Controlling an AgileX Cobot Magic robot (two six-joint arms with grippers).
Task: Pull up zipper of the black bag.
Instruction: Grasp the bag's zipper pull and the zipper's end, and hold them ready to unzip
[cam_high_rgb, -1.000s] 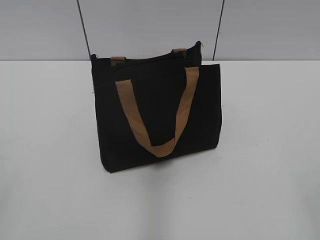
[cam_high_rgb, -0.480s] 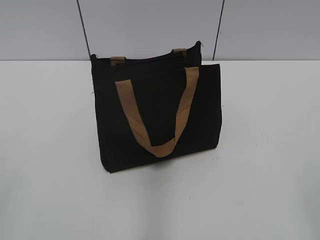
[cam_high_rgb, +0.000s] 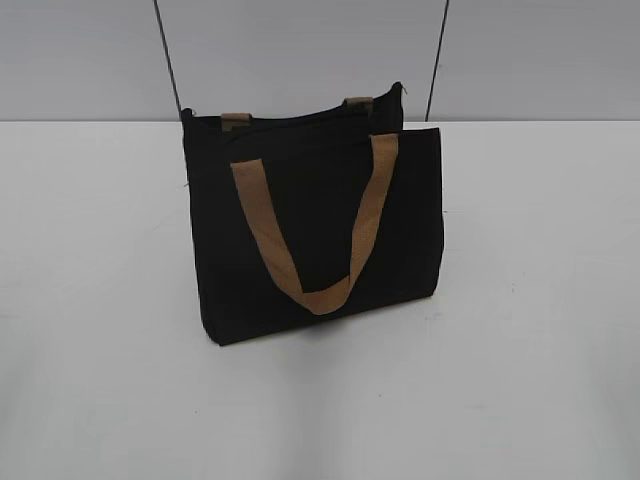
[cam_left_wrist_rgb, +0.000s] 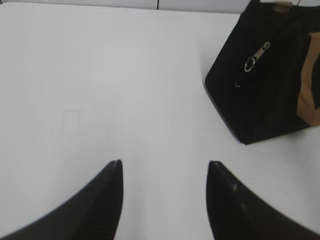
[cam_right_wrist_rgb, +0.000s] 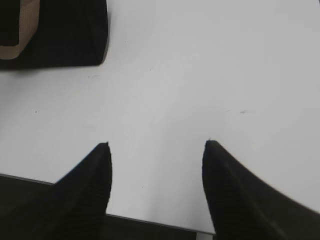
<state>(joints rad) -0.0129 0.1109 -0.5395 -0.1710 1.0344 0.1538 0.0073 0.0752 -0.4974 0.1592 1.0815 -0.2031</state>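
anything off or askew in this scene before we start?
Nothing damaged or spilled. The bag stands upright on the table, turned at a slight angle. One handle hangs down its front. The zipper pull dangles at the bag's end. Both hands, left and right, are open and clear of it.

Slanted exterior; low wrists sharing bag (cam_high_rgb: 315, 230)

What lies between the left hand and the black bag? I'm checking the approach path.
Nothing: the left wrist view shows only bare white table between the left hand and the black bag.
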